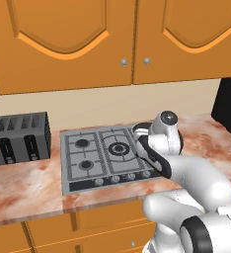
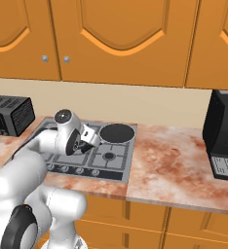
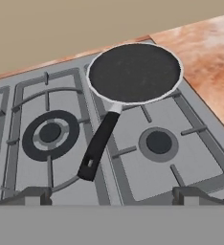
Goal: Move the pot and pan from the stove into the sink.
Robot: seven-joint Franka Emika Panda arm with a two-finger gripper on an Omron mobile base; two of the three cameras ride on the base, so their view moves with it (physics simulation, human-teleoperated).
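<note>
The pan (image 3: 134,72) sits on the far right burner of the stove (image 3: 195,143). Its long handle (image 3: 99,146) runs back from the dish toward the claw (image 3: 114,197), slanting slightly left, with the free end nearest the fingertips. The claw hovers over the near edge of the stove, jaws spread fully wide and holding nothing. The handle end lies just ahead and a little left of centre, so the reach goes forward and down along that axis.
</note>
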